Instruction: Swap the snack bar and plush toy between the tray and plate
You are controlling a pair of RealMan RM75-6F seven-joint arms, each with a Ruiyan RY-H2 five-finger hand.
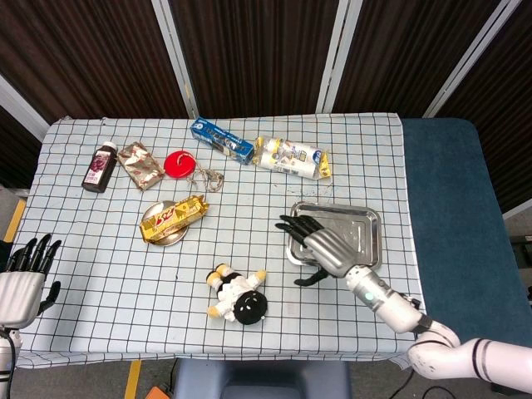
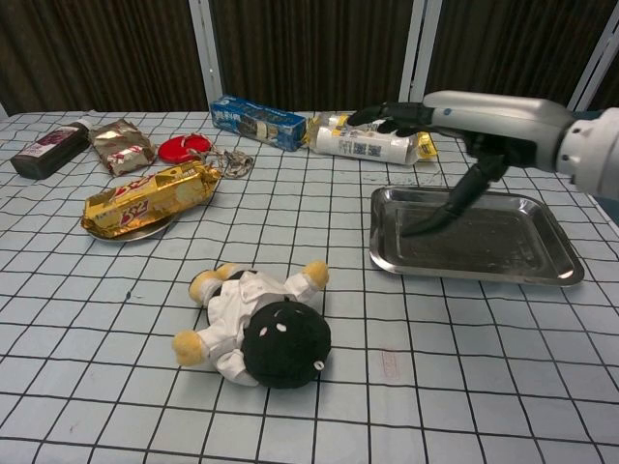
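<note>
We saw the gold-wrapped snack bar [image 1: 174, 217] lying across the small round metal plate [image 1: 160, 234] on the left part of the desk [image 1: 100, 274], which was covered in a white cloth with a black grid. The plush toy with a black head, white coat and yellow paws [image 1: 236, 294] lay on the cloth near the front edge, between the plate and the rectangular shiny metal tray [image 1: 357, 221], touching neither. The tray held nothing. Our right hand [image 1: 319, 243] hovered over the tray's left side with its fingers [image 2: 387, 114] spread and released, gripping nothing. Our left hand [image 1: 20, 281] sat at the near left edge of the desk, fingers apart and likewise released. Along the far side lay a dark bottle [image 1: 100, 167], a brown crinkled packet [image 1: 140, 163], a red disc [image 1: 178, 163], a blue box [image 1: 221, 140] and a white and yellow packet [image 1: 291, 156].
</note>
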